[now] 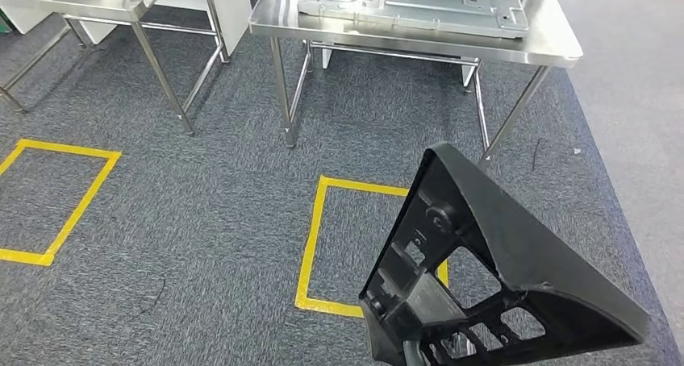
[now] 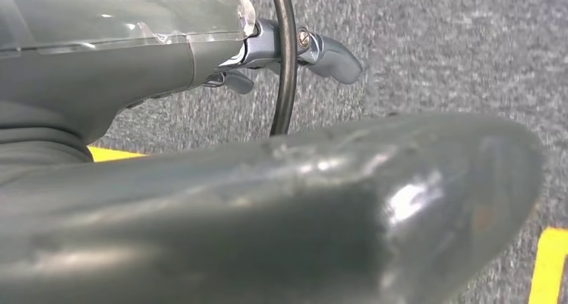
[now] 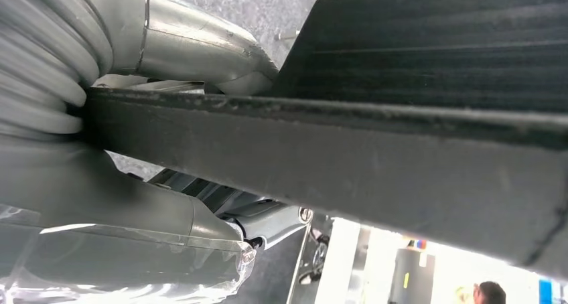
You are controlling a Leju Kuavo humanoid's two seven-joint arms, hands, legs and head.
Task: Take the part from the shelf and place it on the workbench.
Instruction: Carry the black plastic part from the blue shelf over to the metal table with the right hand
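The part is a large black plastic frame with ribs and cut-outs, held tilted low on the right of the head view, above the carpet. In the right wrist view my right hand grips the edge of the part, with the thumb on one side and fingers on the other. The steel workbench stands ahead, a short way beyond the part. My left hand hangs over the carpet with nothing in it, its fingers apart from the thumb.
A grey stamped metal plate lies on the workbench. A second steel table stands at the left. Yellow tape squares mark the grey carpet. A person is far off in the right wrist view.
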